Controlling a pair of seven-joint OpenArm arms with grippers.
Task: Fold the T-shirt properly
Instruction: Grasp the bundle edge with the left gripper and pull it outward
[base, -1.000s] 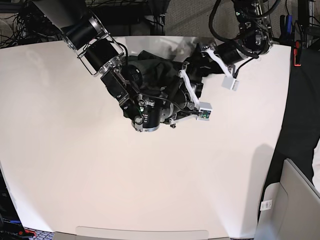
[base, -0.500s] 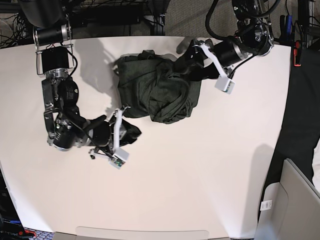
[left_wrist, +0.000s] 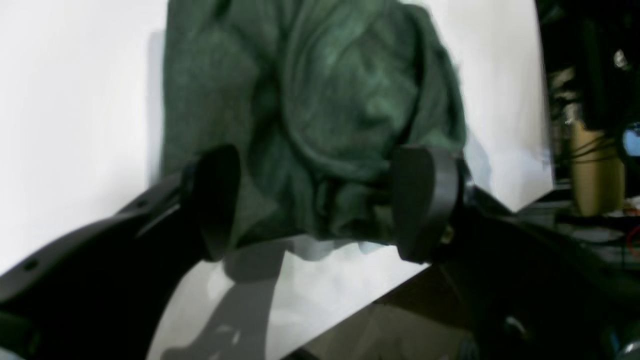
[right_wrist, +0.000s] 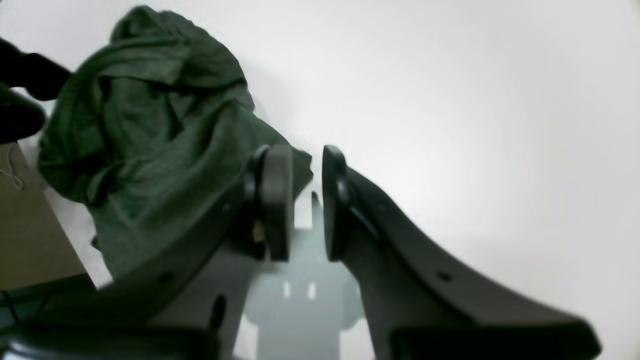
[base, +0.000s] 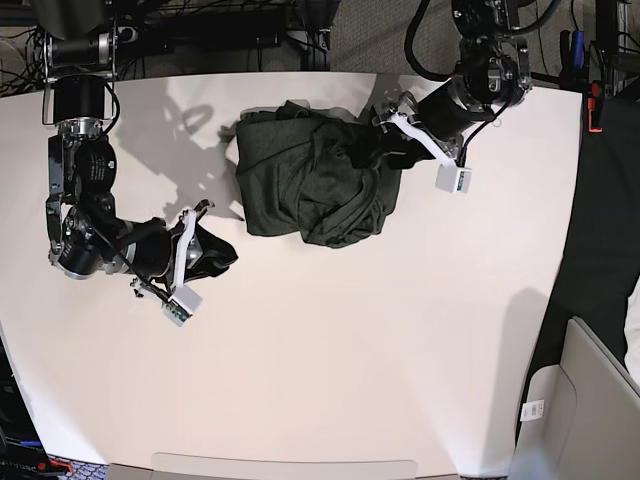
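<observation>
The shirt (base: 312, 183) lay bunched at the table's (base: 400, 350) far middle, its sleeves indistinguishable; the left gripper (left_wrist: 320, 200) gaped beside its right edge, the right gripper (right_wrist: 306, 200) nearly closed, empty, left

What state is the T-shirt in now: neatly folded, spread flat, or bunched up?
Bunched up. The T-shirt lies in a rumpled heap on the table, with deep creases and overlapping layers, no flat panels or straight folded edges.
</observation>
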